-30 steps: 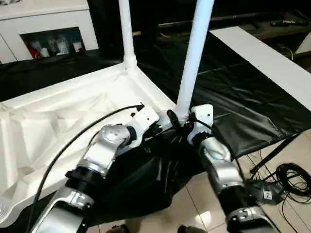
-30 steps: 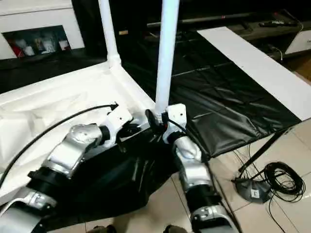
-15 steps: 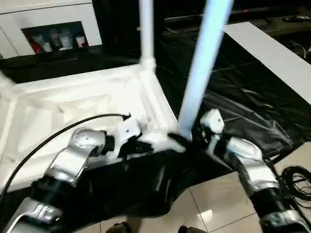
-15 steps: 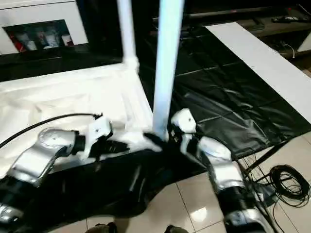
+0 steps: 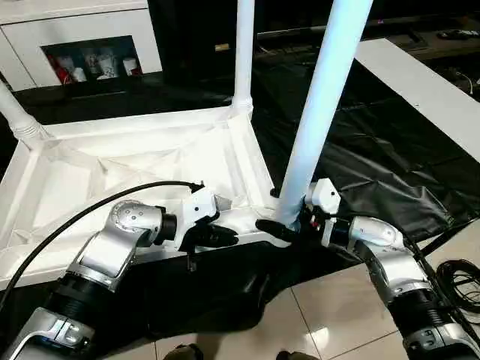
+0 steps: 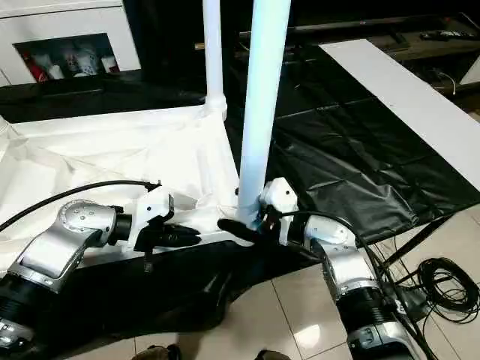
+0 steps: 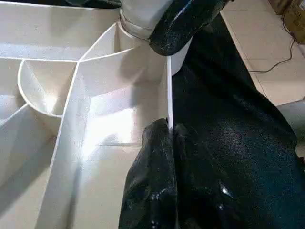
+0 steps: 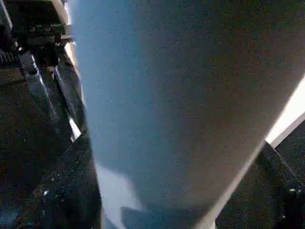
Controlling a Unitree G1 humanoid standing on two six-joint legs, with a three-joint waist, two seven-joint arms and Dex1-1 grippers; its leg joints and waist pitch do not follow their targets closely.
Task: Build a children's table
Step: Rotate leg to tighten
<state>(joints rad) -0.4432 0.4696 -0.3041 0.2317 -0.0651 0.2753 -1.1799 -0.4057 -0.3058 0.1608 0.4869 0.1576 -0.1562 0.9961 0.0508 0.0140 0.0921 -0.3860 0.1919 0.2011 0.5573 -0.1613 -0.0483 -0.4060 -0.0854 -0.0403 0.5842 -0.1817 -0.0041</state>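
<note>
The white children's table lies upside down, its ribbed underside (image 5: 112, 165) facing up on the black sheet. Three white legs stand in corner sockets: the near right leg (image 5: 322, 105), the far right leg (image 5: 244, 52) and the far left leg (image 5: 19, 120). My right gripper (image 5: 281, 227) is shut on the base of the near right leg, with a black finger (image 8: 62, 191) on each side of the tube. My left gripper (image 5: 225, 237) is shut on the tabletop's thin near rim (image 7: 168, 86), a little left of that leg; the pinching fingers (image 7: 152, 143) show in the left wrist view.
The large black-sheeted table (image 5: 375, 165) carries the work, and its sheet hangs over the near edge. A white cabinet (image 5: 75, 37) stands at the back left. A long white board (image 5: 420, 90) lies at the right. Cables (image 5: 461, 277) lie on the tiled floor.
The view has shifted, bringing the far left leg into view. My left gripper has moved left along the near rim, away from the leg base. My right wrist has swung round to the leg's right side.
</note>
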